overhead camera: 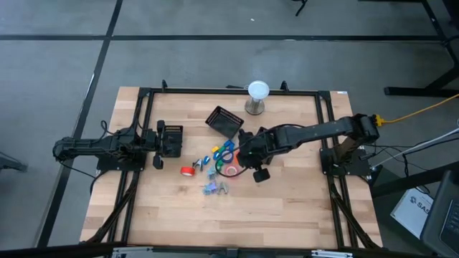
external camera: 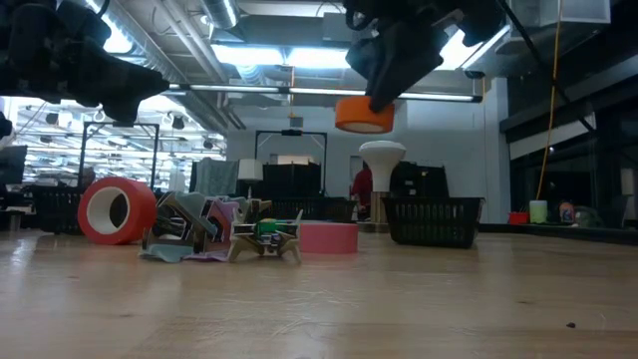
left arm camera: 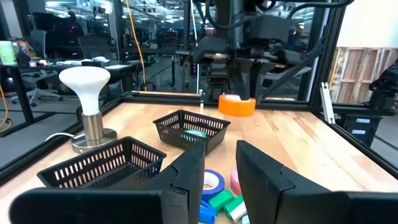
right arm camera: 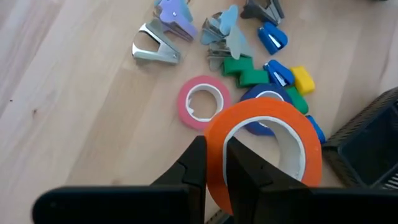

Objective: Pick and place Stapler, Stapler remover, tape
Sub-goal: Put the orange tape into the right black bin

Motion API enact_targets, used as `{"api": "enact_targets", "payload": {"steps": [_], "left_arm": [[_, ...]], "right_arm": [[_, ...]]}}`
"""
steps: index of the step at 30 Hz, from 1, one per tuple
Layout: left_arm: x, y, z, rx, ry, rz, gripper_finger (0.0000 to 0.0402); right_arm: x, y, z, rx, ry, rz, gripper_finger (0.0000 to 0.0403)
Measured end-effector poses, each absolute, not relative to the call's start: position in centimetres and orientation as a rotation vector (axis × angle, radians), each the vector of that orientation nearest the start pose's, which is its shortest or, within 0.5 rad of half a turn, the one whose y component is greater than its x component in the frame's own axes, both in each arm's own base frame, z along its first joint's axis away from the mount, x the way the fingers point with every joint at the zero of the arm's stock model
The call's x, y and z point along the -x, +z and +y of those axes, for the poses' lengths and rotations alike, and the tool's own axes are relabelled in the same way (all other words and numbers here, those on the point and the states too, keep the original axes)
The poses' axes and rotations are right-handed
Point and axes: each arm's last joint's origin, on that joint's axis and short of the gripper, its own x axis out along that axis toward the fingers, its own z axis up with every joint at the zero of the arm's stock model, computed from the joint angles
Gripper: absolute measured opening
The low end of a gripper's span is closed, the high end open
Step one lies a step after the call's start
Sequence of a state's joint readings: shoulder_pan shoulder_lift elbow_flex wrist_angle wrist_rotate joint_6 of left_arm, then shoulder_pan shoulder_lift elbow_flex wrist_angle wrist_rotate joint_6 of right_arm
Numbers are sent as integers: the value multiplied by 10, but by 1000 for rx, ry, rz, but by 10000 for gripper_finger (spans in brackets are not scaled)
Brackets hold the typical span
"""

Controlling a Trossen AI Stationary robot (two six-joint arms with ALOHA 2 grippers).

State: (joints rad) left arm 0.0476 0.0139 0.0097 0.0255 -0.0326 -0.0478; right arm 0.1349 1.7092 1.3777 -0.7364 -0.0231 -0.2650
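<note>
Overhead, the counter (overhead camera: pixel 287 208) carried two dark arms, three black mesh baskets and a scatter of small items near its middle. The right claw (right arm camera: pixel 214 165) was closed on the orange tape roll (right arm camera: pixel 267 146), one finger inside the ring's hole and one outside its wall, with the roll held well clear of the counter, as the low view showed (external camera: pixel 364 115). The left claw (left arm camera: pixel 219 171) waited at the left side, fingers apart and holding nothing.

The relation that the coming move appeared to turn on: the tilted basket (overhead camera: pixel 224 120) lay just beyond the carried roll, toward the far edge of the counter, with the white lamp (overhead camera: pixel 257 97) near it. From the left wrist view the roll hung behind and above that basket's far rim (left arm camera: pixel 193 129), not yet over the opening. In my judgement the right arm was the one placed to deliver it; a short carry toward the basket would be needed before release.

Contents: the basket under the right arm held at least one green-and-white ring (left arm camera: pixel 194 133). Another basket (overhead camera: pixel 172 136) sat beside the left claw; its contents could not be made out.

Remaining on the counter: a red roll (overhead camera: pixel 187 171), a pink roll (right arm camera: pixel 203 101), a blue roll (left arm camera: pixel 211 182), metal staple removers (right arm camera: pixel 155 48) and small green and blue blocks (right arm camera: pixel 244 70).
</note>
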Motion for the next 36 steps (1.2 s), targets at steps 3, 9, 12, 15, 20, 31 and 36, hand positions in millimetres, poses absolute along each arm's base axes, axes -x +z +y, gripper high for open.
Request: {"api": "enact_targets", "payload": {"steps": [3, 9, 12, 15, 20, 31, 36], "left_arm": [[-98, 168, 6, 48, 80, -24, 88], [-98, 168, 6, 47, 80, -23, 88], [-98, 168, 6, 47, 80, -23, 88], [-98, 168, 6, 48, 80, -23, 88], [-98, 168, 6, 48, 80, -21, 88], [-98, 168, 6, 48, 80, -20, 88], [-98, 168, 6, 48, 80, -20, 88]], "right_arm": [[-351, 259, 49, 285, 280, 1033, 39], [-349, 267, 62, 197, 252, 983, 39], [-345, 273, 70, 171, 256, 963, 39], [-340, 280, 75, 160, 263, 949, 39], [-328, 297, 75, 121, 242, 917, 39], [-296, 336, 65, 64, 139, 830, 39], [-285, 343, 60, 43, 28, 837, 39]]}}
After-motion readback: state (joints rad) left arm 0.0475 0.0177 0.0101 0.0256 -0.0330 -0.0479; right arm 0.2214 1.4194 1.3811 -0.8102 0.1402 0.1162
